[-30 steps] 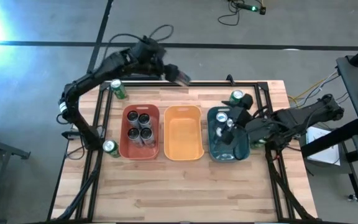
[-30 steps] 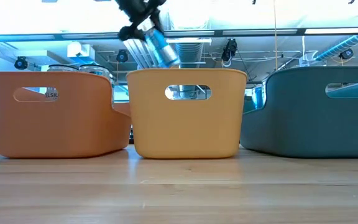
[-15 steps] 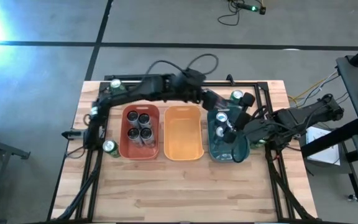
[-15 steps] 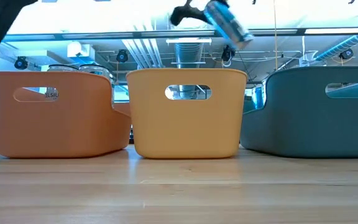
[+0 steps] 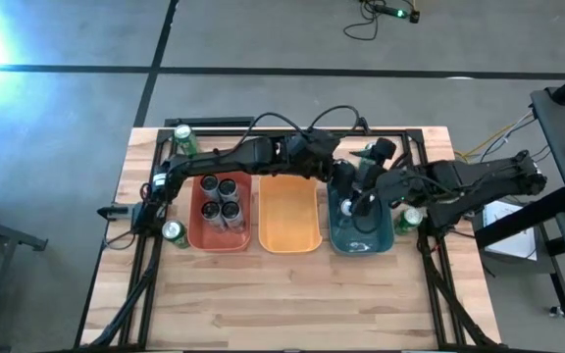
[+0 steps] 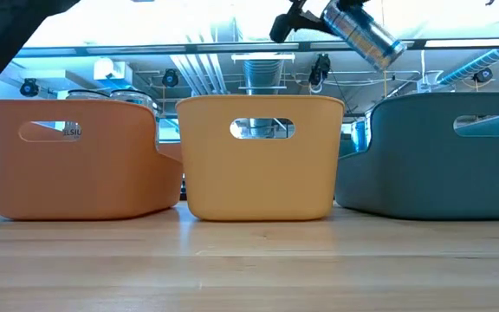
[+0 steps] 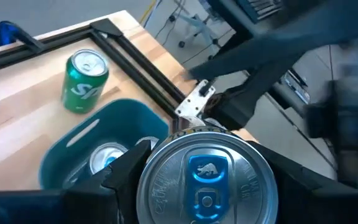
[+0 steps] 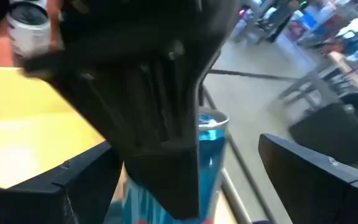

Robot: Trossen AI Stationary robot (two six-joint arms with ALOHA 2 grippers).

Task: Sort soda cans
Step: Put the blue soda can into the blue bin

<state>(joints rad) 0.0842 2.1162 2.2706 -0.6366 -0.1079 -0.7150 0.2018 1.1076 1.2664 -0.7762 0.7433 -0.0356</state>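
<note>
My left gripper reaches across the far side of the table and is shut on a silver-blue soda can, held over the teal bin. More silver-blue cans lie inside that bin. My right gripper hovers open over the same bin, close beside the left one. Several dark cans stand in the red bin. The orange bin sits between them. Green cans stand upright on the table. My left gripper pinches the silver-blue can by its side wall between the two fingers. The can's silver top faces back toward the wrist, so the fingers lie along the can. It hangs tilted, lifted clear above the teal bin's rim.
The three bins stand in a row across the table's middle. A black frame rail runs along the far and side edges. One green can stands just beyond the teal bin. Bare wood spreads toward the near edge.
My left gripper has carried the silver-blue can toward the table's right, from beyond the orange bin's far left corner to above the teal bin; the can stays tilted and clear. My right arm has stretched out, its gripper shifting slightly toward the far edge.
</note>
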